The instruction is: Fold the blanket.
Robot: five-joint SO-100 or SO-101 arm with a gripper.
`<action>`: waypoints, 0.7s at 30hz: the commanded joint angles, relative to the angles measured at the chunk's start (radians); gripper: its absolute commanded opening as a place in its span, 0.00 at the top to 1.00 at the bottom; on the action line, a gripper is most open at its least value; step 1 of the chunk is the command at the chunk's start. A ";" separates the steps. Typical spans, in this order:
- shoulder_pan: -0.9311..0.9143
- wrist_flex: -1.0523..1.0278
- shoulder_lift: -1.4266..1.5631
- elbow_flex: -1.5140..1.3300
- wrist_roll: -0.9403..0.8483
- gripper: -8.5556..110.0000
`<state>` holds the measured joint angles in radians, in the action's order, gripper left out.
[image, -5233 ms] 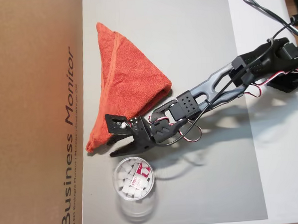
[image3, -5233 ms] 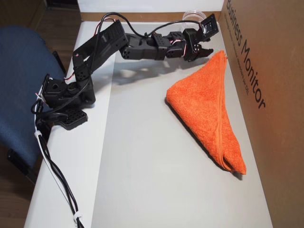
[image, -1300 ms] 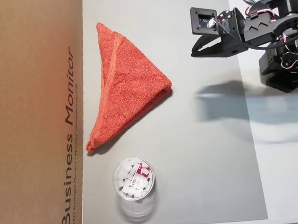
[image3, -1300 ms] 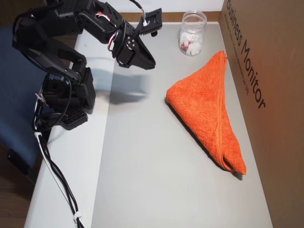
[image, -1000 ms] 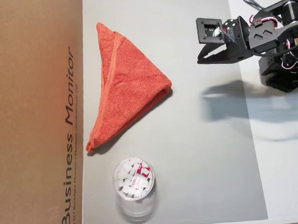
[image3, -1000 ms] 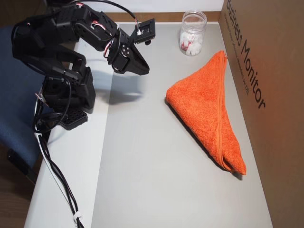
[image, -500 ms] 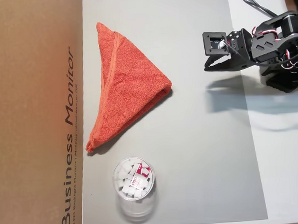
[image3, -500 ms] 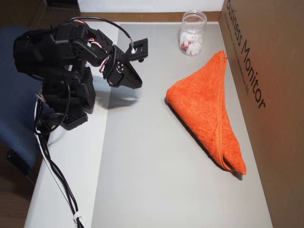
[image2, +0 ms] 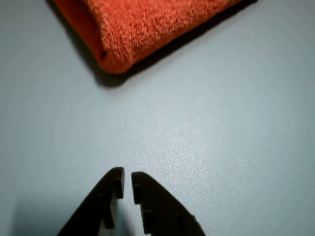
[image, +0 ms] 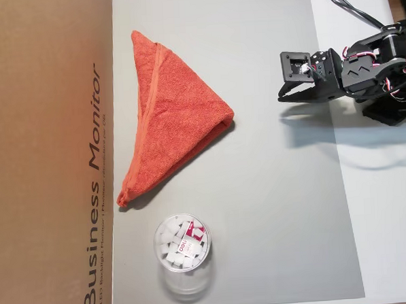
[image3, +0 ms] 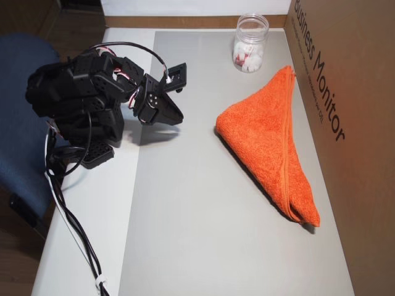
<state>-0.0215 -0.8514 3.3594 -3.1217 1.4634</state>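
Orange-red terry blanket (image: 171, 123) lies folded into a thick triangle on the grey surface (image: 274, 209), beside the cardboard box (image: 47, 160). My pincer (image2: 127, 183), well apart from it, is nearly together, empty.

Arm (image3: 80, 98) folded back, fingers (image2: 147, 201) nearly closed.

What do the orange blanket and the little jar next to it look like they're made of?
The blanket looks like terry cloth: a fuzzy looped nap and a stitched hem band. The jar seems to be clear plastic, possibly glass: its white contents show through the glossy wall.
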 commanded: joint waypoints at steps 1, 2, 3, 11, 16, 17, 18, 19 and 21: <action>0.005 -0.003 0.005 -0.014 -0.005 0.93; 0.005 -0.005 0.002 -0.014 -0.003 0.93; 0.006 -0.018 0.002 -0.015 0.003 0.93; 0.003 -0.253 0.017 -0.015 0.014 0.93; 0.005 -0.353 0.017 -0.015 0.014 0.93; 0.005 -0.373 0.017 -0.015 0.014 0.93; 0.005 -0.393 0.017 -0.015 0.014 0.93; 0.005 -0.410 0.017 -0.015 0.014 0.93; 0.005 -0.437 0.017 -0.015 0.014 0.93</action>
<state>-0.0215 -1.2655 3.3656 -3.1263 1.4711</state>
